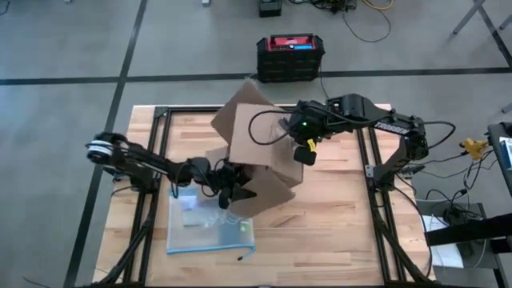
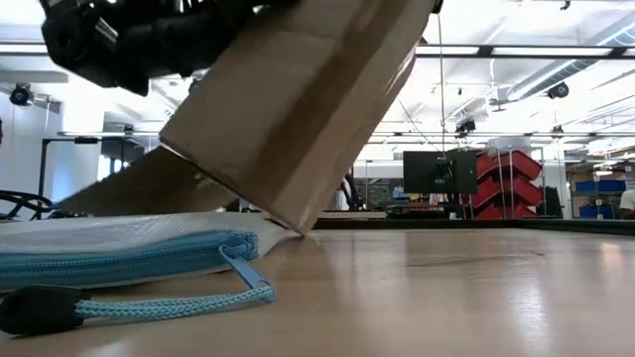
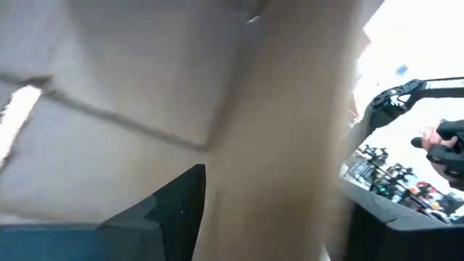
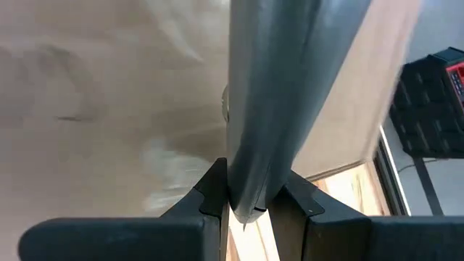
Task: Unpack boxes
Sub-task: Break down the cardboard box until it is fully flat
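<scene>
The brown cardboard box (image 1: 256, 152) stands tilted at the table's middle, its low corner (image 2: 298, 224) down by the clear blue-edged bag (image 1: 210, 226). My right gripper (image 1: 280, 130) reaches in from the right, slanting down, and is shut on a flap at the box's top. My left gripper (image 1: 237, 192) sits level at the box's near left side. It is open, and in the left wrist view (image 3: 275, 217) a cardboard panel (image 3: 290, 130) stands between its fingers. The bag lies flat on the table, with its blue zipper and cord pull (image 2: 169, 302) toward the near edge. My right gripper pinches the edge of one box flap (image 4: 255, 156) between its two fingers, which lie across that edge and come at it from above, slanting down. The box hangs tilted below the hold with its low corner on the table. My left gripper: I cannot tell whether its fingers (image 3: 170, 214) touch the panel between them.
A black crate with a red top (image 1: 290, 56) stands on the floor beyond the table's far edge. Black frame rails (image 1: 376, 200) run along the table's left and right sides. Bare wood (image 1: 328, 232) lies to the right of the box, toward the near edge.
</scene>
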You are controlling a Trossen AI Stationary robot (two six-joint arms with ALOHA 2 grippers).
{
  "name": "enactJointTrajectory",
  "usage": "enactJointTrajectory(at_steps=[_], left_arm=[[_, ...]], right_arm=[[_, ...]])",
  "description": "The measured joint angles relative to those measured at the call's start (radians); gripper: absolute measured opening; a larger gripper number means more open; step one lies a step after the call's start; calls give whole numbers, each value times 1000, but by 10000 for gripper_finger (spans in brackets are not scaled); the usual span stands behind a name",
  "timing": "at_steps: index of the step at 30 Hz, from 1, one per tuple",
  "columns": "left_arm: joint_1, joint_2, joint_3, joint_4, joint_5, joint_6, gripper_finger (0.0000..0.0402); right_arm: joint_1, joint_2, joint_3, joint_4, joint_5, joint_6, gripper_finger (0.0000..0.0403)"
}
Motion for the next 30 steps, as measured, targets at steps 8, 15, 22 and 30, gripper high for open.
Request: enactJointTrajectory(at_steps=[8, 15, 22, 30], left_arm=[[0, -184, 0, -239, -22, 60, 197], [3, -263, 0, -262, -124, 73, 189], [5, -365, 0, -216, -164, -5, 198], [8, -430, 39, -245, -288, -247, 219]], right_arm=[[20, 15, -1, 85, 6, -20, 48], [42, 57, -1, 106, -2, -26, 48], [79, 81, -1, 131, -5, -26, 48], [78, 79, -1, 158, -4, -35, 48]])
